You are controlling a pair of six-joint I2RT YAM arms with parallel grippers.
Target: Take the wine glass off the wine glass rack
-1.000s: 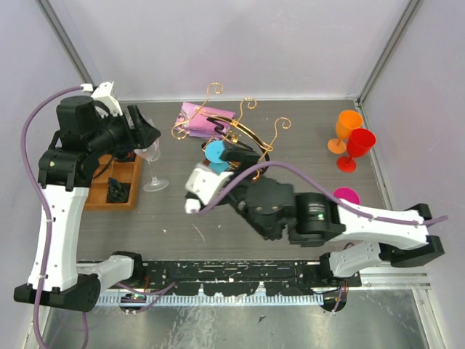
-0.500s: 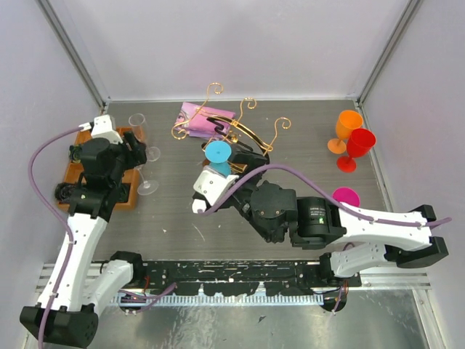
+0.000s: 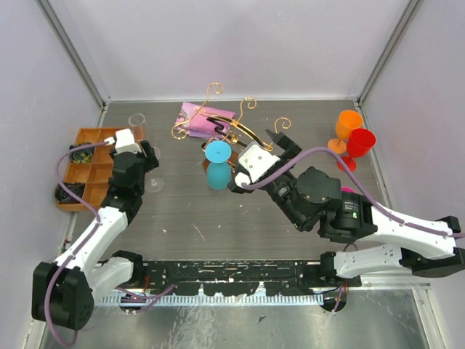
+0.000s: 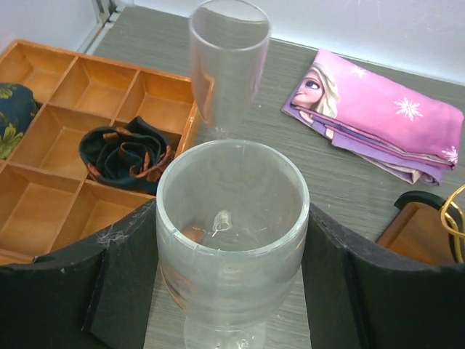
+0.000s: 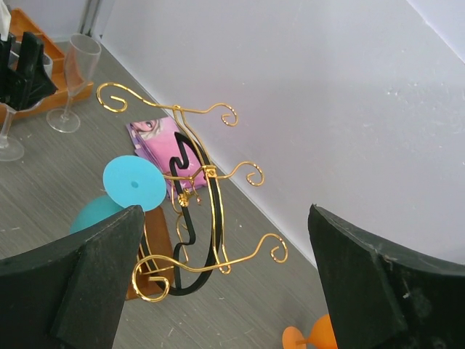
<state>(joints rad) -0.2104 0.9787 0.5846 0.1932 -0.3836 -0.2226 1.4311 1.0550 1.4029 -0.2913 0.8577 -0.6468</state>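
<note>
Pinches clear glass (image 4: 232, 265), already off, in left gripper (image 4: 232, 225). Spreads right gripper (image 5: 225, 218) wide, empty. Leaves teal glass (image 3: 217, 174) hanging at seven o'clock on rack (image 5: 210, 172).

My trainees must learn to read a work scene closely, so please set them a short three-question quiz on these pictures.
1. True or false: the blue glass hangs upside down on the rack.
2. What sits between the fingers of the left tool? A) clear glass B) red glass C) pink cloth
3. Fill in: the ___ tool stands open and holds nothing.

Key: 1 true; 2 A; 3 the right tool.
</note>
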